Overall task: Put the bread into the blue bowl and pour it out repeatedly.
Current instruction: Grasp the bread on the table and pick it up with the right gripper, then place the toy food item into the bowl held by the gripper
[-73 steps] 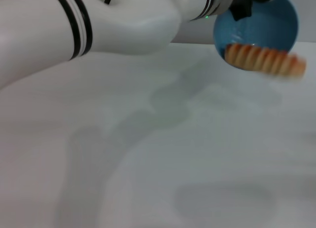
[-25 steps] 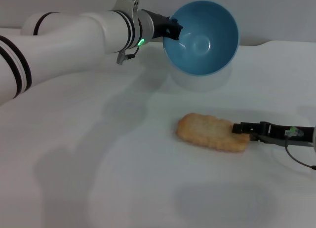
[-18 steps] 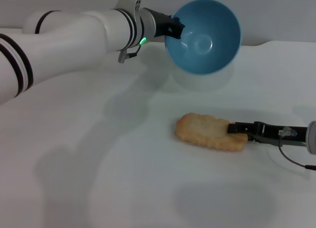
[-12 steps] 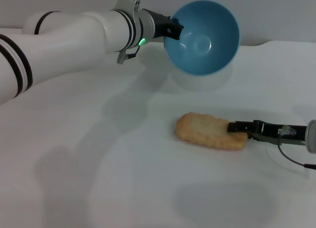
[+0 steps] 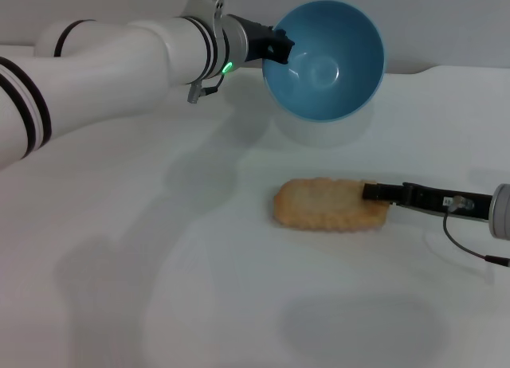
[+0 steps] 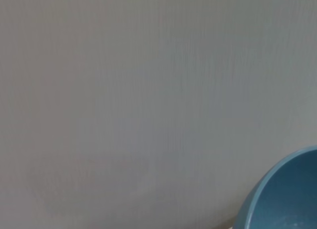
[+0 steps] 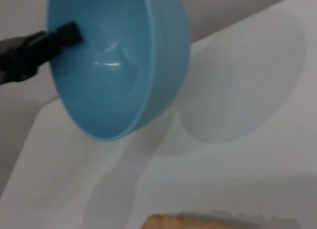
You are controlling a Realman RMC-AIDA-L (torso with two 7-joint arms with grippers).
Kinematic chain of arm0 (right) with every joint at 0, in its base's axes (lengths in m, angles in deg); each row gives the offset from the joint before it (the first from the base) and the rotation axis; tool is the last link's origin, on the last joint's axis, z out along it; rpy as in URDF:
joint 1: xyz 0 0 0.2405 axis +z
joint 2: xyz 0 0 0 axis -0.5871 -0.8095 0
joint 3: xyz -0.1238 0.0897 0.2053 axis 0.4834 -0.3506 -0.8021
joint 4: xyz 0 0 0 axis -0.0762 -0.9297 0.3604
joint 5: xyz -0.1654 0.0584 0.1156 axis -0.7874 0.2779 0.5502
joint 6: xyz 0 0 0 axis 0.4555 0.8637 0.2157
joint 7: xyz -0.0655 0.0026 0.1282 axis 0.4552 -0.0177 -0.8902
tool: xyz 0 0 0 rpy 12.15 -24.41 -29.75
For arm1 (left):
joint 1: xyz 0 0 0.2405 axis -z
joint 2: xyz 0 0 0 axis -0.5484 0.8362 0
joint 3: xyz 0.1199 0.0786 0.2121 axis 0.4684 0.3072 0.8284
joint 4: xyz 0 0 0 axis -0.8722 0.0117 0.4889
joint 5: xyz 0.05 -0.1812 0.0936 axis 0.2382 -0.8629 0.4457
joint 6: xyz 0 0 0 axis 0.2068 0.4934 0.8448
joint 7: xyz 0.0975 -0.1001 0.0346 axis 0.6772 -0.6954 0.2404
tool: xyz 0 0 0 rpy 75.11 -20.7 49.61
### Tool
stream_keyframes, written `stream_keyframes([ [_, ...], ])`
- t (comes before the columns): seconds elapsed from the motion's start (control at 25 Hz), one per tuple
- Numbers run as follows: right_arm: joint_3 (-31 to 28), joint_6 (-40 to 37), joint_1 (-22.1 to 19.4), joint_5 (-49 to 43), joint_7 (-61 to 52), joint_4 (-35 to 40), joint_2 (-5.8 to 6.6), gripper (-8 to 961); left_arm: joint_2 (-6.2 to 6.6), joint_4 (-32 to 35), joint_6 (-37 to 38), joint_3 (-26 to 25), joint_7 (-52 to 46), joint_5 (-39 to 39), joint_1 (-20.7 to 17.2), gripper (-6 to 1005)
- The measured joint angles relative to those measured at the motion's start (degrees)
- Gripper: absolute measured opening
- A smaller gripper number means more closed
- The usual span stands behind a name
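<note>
While tilted in the left gripper (image 5: 275, 48), blue bowl (image 5: 327, 61) aloft.

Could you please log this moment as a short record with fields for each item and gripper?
bread: lying flat on the table, tan side up, outside the bowl
bowl: empty, lifted off the table, tilted with its opening facing the camera
left gripper: clamped on the bowl's rim, holding it up behind the bread
right gripper: low at the table, its tip at the bread's right end
bread grasp: not clear if the bread is pinched yet
</note>
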Motion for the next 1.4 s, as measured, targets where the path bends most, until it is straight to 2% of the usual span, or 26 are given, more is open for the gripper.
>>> stream_keyframes([
  [0.2, -0.53, -3.92, -0.60, 0.56, 2.36, 2.22, 0.31, 396, 0.04, 0.00, 0.50, 0.00, 0.06, 0.00, 0.19, -2],
  [0.52, -1.36, -14.58, -5.26, 2.16, 2.38, 17.90, 0.61, 276, 0.66, -0.01, 3.39, -0.51, 1.13, 0.44, 1.03, -1],
  [0.72, -9.11, -23.16, -6.76, 2.20, 2.15, 27.26, 0.84, 231, 0.90, -1.33, 8.77, -0.97, 6.00, 0.53, 3.88, -1],
  [0.76, -10.86, -25.09, -6.91, 2.20, 2.07, 28.90, 0.95, 224, 0.85, -2.76, 11.69, -1.12, 7.55, 0.54, 6.00, -1],
  [0.92, -13.24, -27.78, -6.99, 0.60, -0.72, 33.75, 1.32, 196, 0.49, -3.81, 14.29, -0.67, 8.35, 0.53, 8.11, -1],
  [1.08, -13.19, -26.95, -6.19, -2.72, -4.43, 33.44, 1.66, 162, 0.08, -2.22, 17.38, 1.05, 8.67, 0.31, 9.15, -2],
  [1.28, -12.57, -24.87, -5.18, -4.35, -5.40, 28.20, 1.88, 137, -0.14, 2.45, 19.21, 5.80, 8.33, 0.05, 8.79, -3],
  [1.4, -12.55, -23.49, -4.84, -4.39, -5.44, 25.53, 2.13, 122, -0.22, 3.39, 19.40, 6.99, 8.28, -0.62, 8.76, -2],
])
